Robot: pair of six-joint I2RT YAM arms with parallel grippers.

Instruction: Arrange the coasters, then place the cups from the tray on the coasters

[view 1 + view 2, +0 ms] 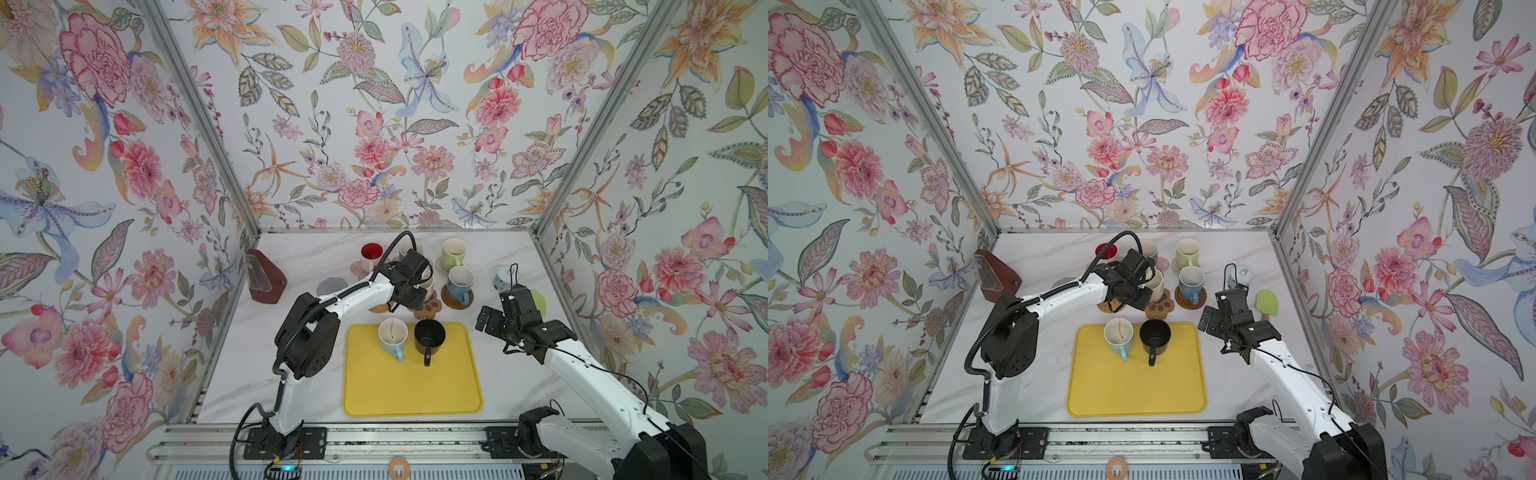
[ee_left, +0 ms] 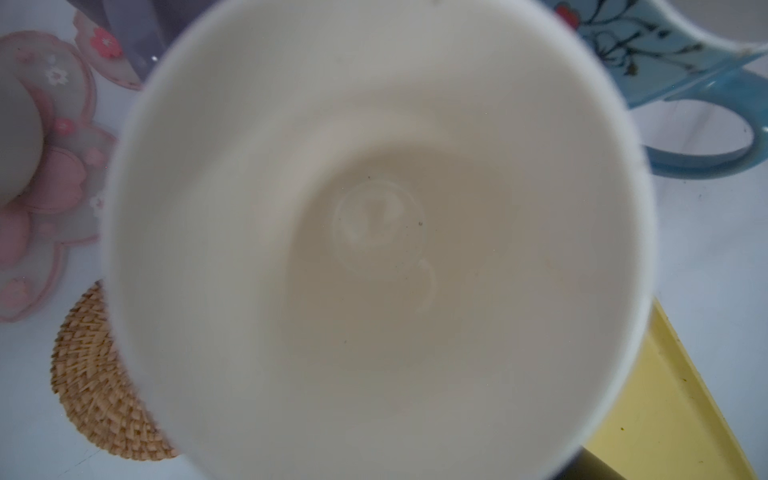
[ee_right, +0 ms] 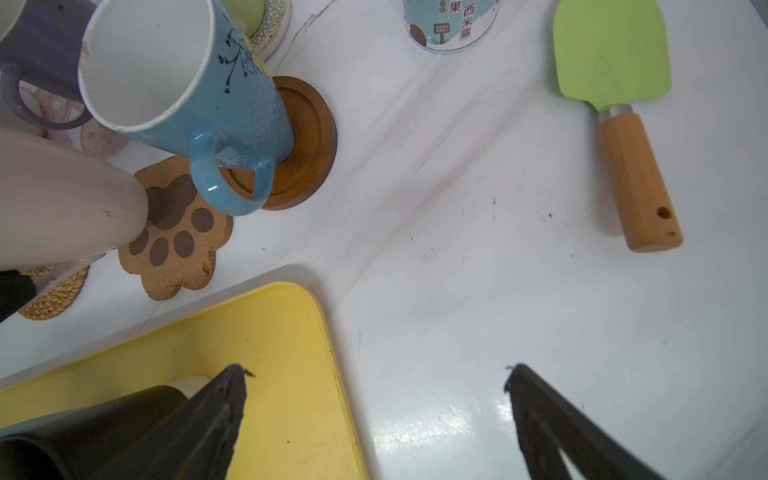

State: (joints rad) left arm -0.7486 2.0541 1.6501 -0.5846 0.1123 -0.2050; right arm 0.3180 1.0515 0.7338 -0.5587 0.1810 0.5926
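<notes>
My left gripper (image 1: 409,287) is shut on a pink cup (image 1: 427,285), whose pale inside (image 2: 374,228) fills the left wrist view and hides the fingers. The cup hangs tilted between the tan rattan coaster (image 1: 379,308) and the brown paw coaster (image 3: 178,232). On the yellow tray (image 1: 411,390) stand a light blue cup (image 1: 392,336) and a black cup (image 1: 429,336). Red-inside (image 1: 371,254), lilac (image 3: 41,41), light green (image 1: 453,253) and blue (image 3: 187,83) cups stand on coasters behind. A grey coaster (image 1: 332,286) lies bare. My right gripper (image 3: 376,370) is open over the tray's far right corner.
A brown wedge-shaped box (image 1: 266,278) stands by the left wall. A small white-blue jar (image 3: 451,25) and a green spatula with a wooden handle (image 3: 615,104) lie at the right, near the right gripper. Walls close in on three sides.
</notes>
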